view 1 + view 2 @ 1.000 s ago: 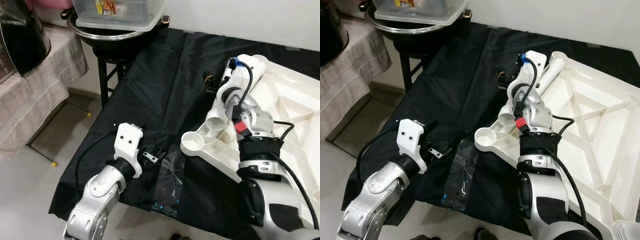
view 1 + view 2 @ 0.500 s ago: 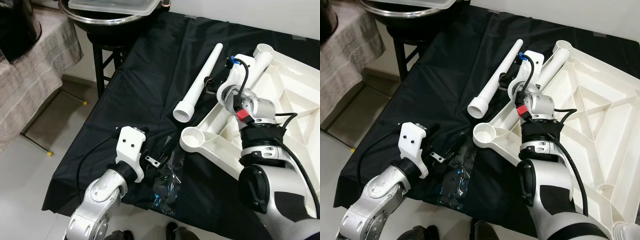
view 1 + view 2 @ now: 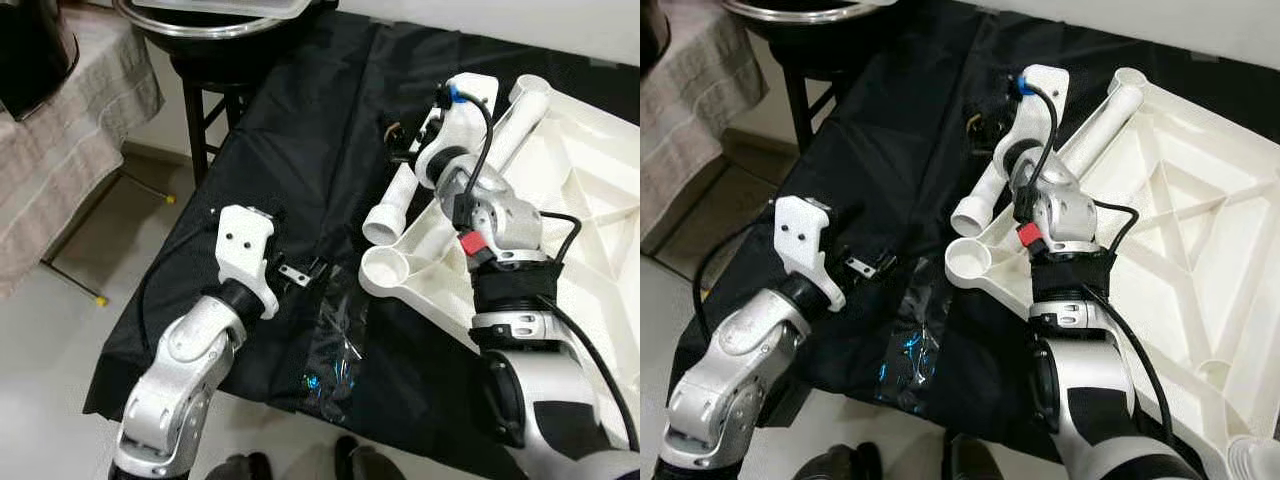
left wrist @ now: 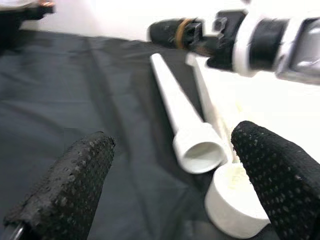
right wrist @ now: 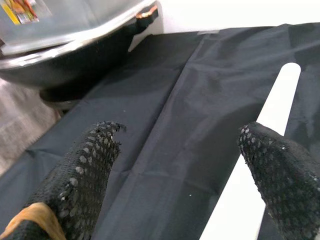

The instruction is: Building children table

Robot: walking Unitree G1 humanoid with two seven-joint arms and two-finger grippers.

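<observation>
The white children's table top (image 3: pixel 590 210) lies upside down on the black cloth, with an empty corner socket (image 3: pixel 385 272) nearest me. A loose white leg tube (image 3: pixel 392 205) lies beside that corner, its open end (image 4: pixel 197 150) close to the socket (image 4: pixel 230 210). Another leg (image 3: pixel 520 110) stands in the far corner. My right gripper (image 3: pixel 400 145) hovers open over the loose tube's far part, and the tube (image 5: pixel 255 150) runs beside one of its fingers (image 5: pixel 285 170). My left gripper (image 3: pixel 300 272) stands open low over the cloth, left of the socket, holding nothing.
Crumpled clear plastic wrap (image 3: pixel 335 340) lies on the cloth near the table's front edge. A black pot (image 3: pixel 215 35) on a stand sits at the back left, beside a towel-covered surface (image 3: pixel 70 120). Bare floor lies to the left.
My right arm has swung back over the leg tube, covering most of it, and the tube's open end now lies closer to the corner socket. The left arm has risen slightly.
</observation>
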